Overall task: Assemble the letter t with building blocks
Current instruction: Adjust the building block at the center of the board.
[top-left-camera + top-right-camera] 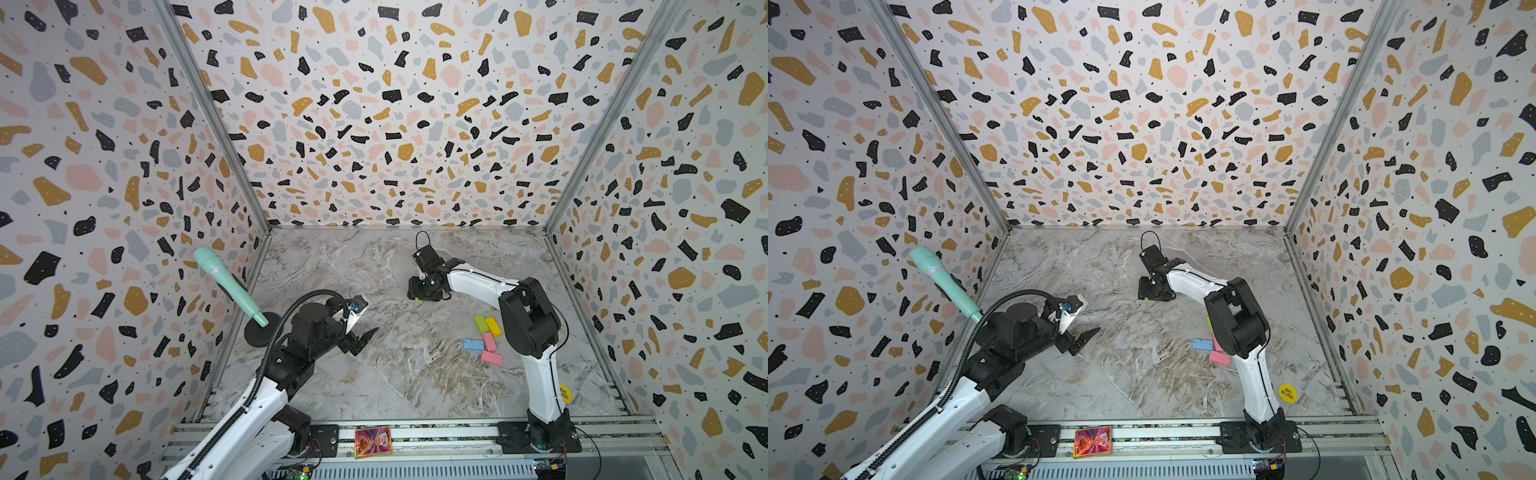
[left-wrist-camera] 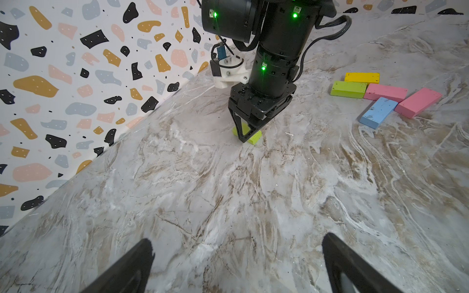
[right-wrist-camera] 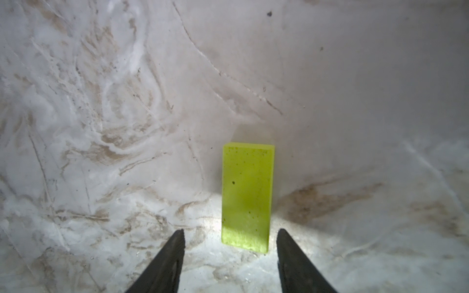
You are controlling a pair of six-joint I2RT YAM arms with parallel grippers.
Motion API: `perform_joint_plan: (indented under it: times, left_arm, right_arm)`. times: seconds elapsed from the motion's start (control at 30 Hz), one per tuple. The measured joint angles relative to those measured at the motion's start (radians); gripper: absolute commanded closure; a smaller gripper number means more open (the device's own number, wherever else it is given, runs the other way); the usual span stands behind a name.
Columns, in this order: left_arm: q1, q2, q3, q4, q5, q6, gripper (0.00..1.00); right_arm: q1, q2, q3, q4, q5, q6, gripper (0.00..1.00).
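Well, disc reads BIG BLIND; right claw straddles green brick.

Left fingers, right fingers apart

You're in a robotics lab cell: terrazzo-print panels enclose a marbled tabletop; left arm and right arm are bolted to an aluminium rail.

text: "BIG BLIND", black caps, two lines, on round yellow disc | disc lies on worktop beside right arm base | in a top view the arm covers part of disc, only "BIG" and "IND" readable | pink card on front rail: print unreadable
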Motion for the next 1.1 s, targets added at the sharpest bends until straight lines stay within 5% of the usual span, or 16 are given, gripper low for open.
perform_joint_plan:
  times: [1.1]
  left_arm:
    - [-0.001, 0.000, 0.000, -0.016, 0.000, 0.002, 0.01]
  right_arm:
    - [0.001, -0.013, -0.005, -0.060, 0.033, -0.061, 0.39]
